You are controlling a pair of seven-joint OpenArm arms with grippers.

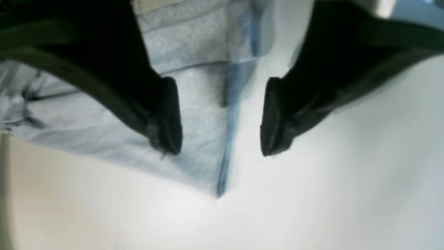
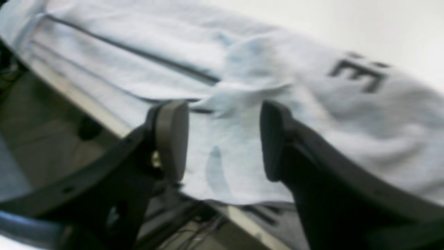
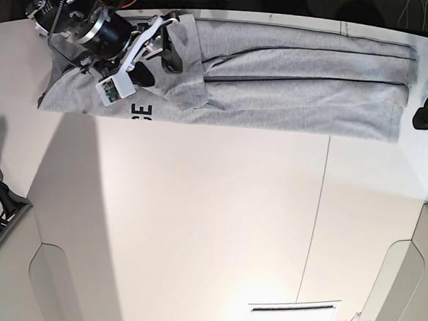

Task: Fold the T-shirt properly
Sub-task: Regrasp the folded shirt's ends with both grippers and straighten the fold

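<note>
Along the table's (image 3: 195, 225) far edge the T-shirt (image 3: 293, 85) lies folded into a long strip; both the left gripper (image 1: 221, 116) and right gripper (image 2: 223, 140) gape wide, holding nothing, probably to regrasp.

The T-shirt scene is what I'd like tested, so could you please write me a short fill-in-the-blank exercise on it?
1. The T-shirt lies folded into a long band along the table's ____ edge in the base view.
2. The lettering showing on the shirt is ____ in colour.
3. The right gripper has its jaws ____, with grey cloth seen between them.
4. The left gripper holds ____.

Missing words: top; black; open; nothing
</note>
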